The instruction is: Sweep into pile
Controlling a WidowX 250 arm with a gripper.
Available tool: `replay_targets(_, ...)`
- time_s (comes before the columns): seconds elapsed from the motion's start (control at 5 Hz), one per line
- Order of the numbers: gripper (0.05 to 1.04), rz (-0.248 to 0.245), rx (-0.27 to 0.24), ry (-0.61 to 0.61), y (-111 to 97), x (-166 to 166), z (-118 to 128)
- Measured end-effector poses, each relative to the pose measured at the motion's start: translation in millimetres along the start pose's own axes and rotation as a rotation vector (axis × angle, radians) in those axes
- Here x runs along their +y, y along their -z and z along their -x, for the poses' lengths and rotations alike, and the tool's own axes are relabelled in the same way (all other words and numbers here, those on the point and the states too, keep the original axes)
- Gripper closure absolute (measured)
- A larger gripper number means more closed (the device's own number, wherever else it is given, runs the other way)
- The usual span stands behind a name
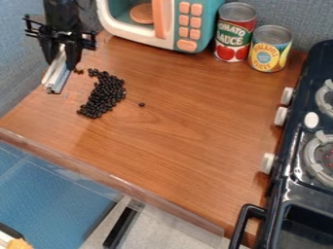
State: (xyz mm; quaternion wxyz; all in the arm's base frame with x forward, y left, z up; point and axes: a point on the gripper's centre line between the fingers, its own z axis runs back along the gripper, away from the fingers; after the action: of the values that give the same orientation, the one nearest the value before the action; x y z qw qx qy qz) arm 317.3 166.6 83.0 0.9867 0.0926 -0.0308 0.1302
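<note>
A black robot arm (62, 13) comes in from the top edge of the view, near the left corner. Its black gripper (61, 62) hangs at upper left, pointing downward, the two fingers (73, 52) side by side, slightly apart and closed on what they hold.

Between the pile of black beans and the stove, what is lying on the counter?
One loose black bean lies near the pile. From there to the stove, the camera view shows only bare wooden counter.
</note>
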Motion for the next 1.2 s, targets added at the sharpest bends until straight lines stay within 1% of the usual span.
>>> replay_targets(0.2,0.665,-0.061,-0.015,-0.003,-1.2,8.5,-4.3)
replay_targets(0.4,0.665,-0.117,0.01,0.013,17.7,9.6,-15.1)
replay_targets(0.6,0.665,-0.172,0.028,0.017,26.1,15.6,-26.0)
replay_targets(0.8,0.666,-0.191,0.07,0.024,41.4,17.0,-27.6)
replay_targets(1.0,0.665,-0.229,0.06,0.013,41.9,21.9,-32.6)
replay_targets(1.2,0.666,-0.275,0.082,0.003,54.8,26.0,-31.5)
